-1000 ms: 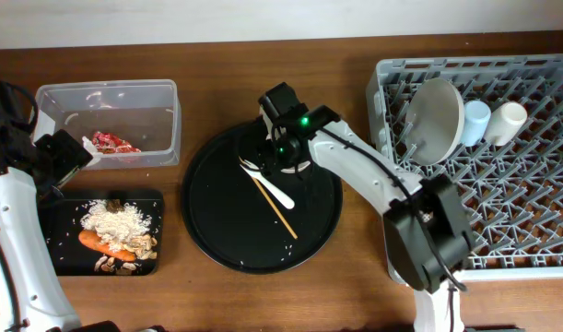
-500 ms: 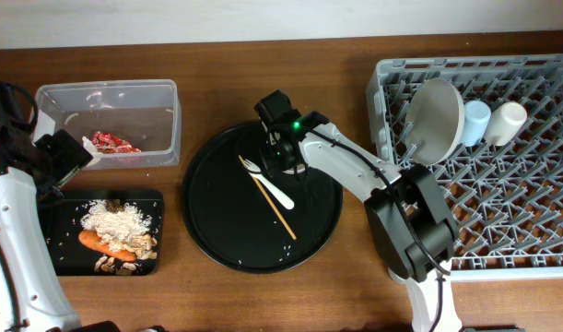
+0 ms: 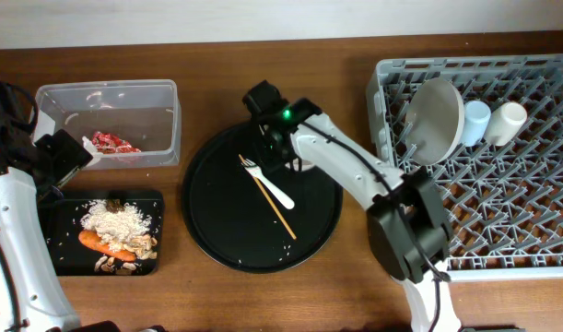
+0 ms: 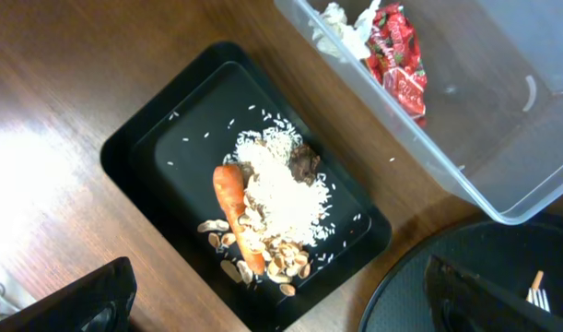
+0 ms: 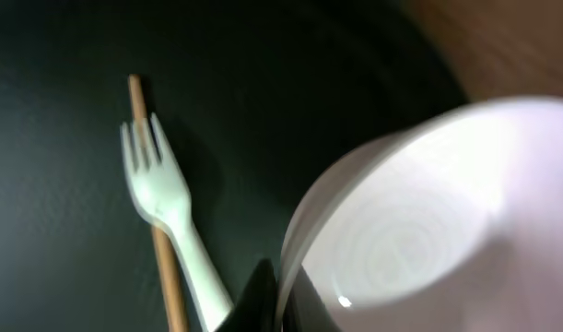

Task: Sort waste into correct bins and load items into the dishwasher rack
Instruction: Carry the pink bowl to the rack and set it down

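Pinching the rim of the cream-pink bowl is how I read the right gripper. Its fingers are drawn together at the bowl's edge, and the wrist view shows the rim running straight up out of them. The bowl sits at the far side of the round black tray, mostly hidden under the wrist from above.

Just beside it lie the white fork and a wooden chopstick, side by side. Their long axis slants across the tray from the bowl's side towards the near edge, so I'd want a clean lift that doesn't drag them.

The move turns on this: the dishwasher rack stands off to the right of the bowl, clearly the right arm's side. At its far-left corner the pale plate stands tilted on the pegs, with the light blue cup and small white cup just past it — those are what I'd have to steer around.

Far left, the left gripper hangs wide open and holds nothing. It is above the black tray of rice and carrot, next to the clear tub with the red wrapper.
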You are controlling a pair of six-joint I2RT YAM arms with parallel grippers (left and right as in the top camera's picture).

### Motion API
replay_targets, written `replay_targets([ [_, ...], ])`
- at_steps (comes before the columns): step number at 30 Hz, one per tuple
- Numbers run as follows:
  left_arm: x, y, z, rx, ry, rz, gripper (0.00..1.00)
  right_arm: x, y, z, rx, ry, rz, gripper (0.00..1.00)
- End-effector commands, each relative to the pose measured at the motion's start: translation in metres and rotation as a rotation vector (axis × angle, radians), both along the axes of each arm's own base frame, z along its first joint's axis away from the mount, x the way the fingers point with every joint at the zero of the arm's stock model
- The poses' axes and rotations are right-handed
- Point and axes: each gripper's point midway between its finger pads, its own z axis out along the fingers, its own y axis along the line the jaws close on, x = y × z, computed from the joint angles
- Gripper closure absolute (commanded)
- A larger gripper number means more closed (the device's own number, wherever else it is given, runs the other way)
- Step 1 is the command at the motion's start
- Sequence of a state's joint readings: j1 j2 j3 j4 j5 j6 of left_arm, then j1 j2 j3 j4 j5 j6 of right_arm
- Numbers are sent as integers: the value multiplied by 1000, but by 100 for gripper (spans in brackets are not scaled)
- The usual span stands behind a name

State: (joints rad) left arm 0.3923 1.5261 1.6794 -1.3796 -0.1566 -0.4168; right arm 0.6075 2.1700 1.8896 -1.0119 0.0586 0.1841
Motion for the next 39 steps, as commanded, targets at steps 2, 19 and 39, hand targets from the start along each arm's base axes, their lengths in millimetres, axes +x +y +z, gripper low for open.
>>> replay_targets([
  [2,0,2,4,6,-14,18,1,19,-56,134,141,-161,-222,96],
  [19,0,2,4,6,-14,18,1,-39,-388,164,1003,-279,-572,96],
  [39,0,2,4,6,-14,18,1,-45,-465,93,1212,-351,-750,96],
])
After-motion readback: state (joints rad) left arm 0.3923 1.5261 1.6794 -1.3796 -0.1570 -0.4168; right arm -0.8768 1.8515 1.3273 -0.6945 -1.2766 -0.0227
